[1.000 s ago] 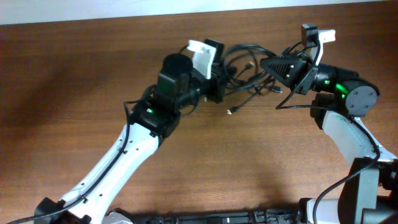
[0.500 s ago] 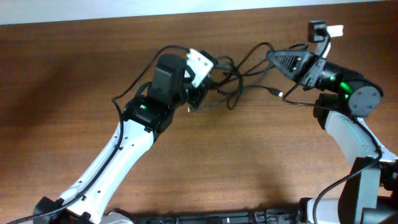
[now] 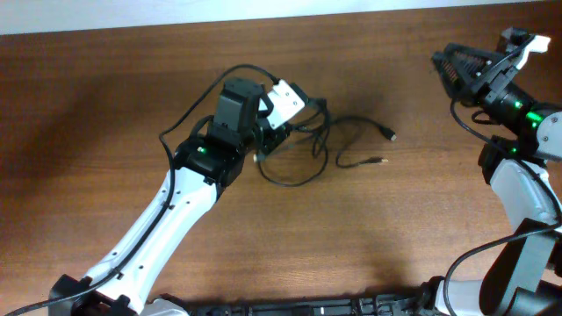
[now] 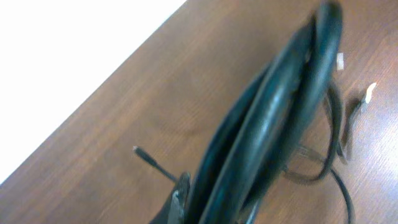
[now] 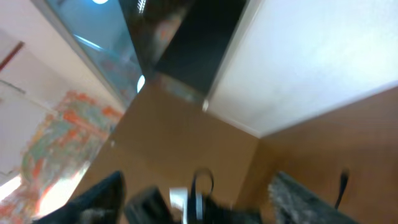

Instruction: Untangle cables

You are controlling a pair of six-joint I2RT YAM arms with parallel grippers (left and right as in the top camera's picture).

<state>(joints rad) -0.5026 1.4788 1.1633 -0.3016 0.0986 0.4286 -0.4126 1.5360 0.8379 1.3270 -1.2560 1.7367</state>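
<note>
A tangle of thin black cables (image 3: 314,145) hangs from my left gripper above the wooden table (image 3: 369,237). Two plug ends, one (image 3: 390,135) and the other (image 3: 380,161), trail out to the right. My left gripper (image 3: 273,133) is shut on the left part of the bundle. In the left wrist view, blurred black cables (image 4: 273,118) fill the space between the jaws of the left gripper (image 4: 217,202), beside one finger (image 4: 181,194). My right gripper (image 3: 440,68) is raised at the far right, well apart from the cables. It is open, and in its wrist view the right gripper (image 5: 199,199) has nothing between its spread fingers.
One cable loop (image 3: 204,98) arcs over the left arm's wrist. Bare wood stretches between the plug ends and the right arm. The table's far edge (image 3: 263,19) meets a white wall. The right wrist view points up and is blurred.
The right gripper has opened, let go of the cable and swung away to the right. The stretched cables now hang slack from the left gripper above the table. The left gripper keeps its hold.
</note>
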